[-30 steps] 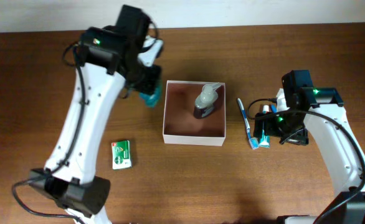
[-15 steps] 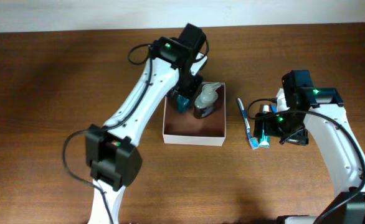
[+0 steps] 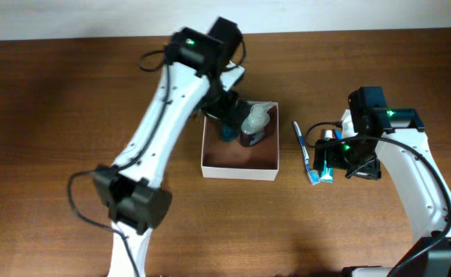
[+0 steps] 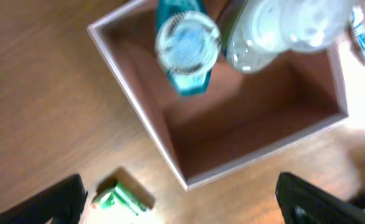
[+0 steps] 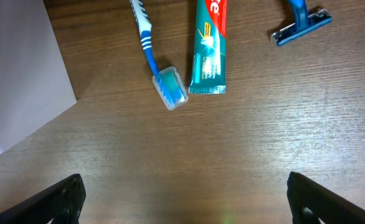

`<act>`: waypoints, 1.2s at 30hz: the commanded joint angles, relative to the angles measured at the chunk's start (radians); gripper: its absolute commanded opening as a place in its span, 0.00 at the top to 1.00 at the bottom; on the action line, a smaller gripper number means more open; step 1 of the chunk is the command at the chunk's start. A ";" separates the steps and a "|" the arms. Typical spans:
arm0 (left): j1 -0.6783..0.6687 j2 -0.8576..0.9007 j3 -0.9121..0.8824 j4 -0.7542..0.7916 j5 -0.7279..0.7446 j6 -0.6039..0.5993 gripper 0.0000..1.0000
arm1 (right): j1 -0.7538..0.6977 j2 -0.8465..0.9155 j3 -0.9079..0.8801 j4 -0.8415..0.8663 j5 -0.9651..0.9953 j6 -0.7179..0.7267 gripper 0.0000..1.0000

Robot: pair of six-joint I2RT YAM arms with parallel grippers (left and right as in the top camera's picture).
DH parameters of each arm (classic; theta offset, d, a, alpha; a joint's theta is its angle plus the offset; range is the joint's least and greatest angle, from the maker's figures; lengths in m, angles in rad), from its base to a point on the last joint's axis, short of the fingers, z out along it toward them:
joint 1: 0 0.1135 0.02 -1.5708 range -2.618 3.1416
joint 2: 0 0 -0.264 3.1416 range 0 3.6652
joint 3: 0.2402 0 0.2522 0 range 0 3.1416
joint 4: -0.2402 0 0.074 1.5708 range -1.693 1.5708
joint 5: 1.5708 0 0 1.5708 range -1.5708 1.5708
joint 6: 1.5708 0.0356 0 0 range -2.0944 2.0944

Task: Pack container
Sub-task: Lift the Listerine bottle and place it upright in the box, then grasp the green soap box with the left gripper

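The container [image 3: 239, 174], a shallow white-walled box with a reddish-brown inside, sits mid-table. Inside its far half a teal bottle [image 3: 228, 132] stands beside a clear pump bottle [image 3: 253, 123]. My left gripper [image 3: 229, 115] hovers above the container's far left corner, open and holding nothing. In the left wrist view the teal bottle [image 4: 186, 50] and the clear bottle [image 4: 276, 31] stand free in the container [image 4: 146, 121], well away from my fingers [image 4: 64, 199]. My right gripper [image 5: 198, 202] is open over bare wood, just short of the toothbrush [image 5: 154, 56] and toothpaste [image 5: 208, 50].
A blue razor [image 5: 298, 25] lies right of the toothpaste. The toothbrush [image 3: 302, 150] runs along the container's right wall. A small green-and-white packet [image 4: 117, 199] lies on the table left of the container; in the overhead view my left arm hides it.
My left arm swung right from beside the container to above it, carrying the teal bottle, then opened; the bottle now stands inside. The right arm has not moved.
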 commanded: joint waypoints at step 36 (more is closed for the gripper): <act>0.356 -0.435 -1.510 0.845 -0.022 -0.231 0.60 | -0.006 0.005 0.014 0.003 0.011 -0.003 0.01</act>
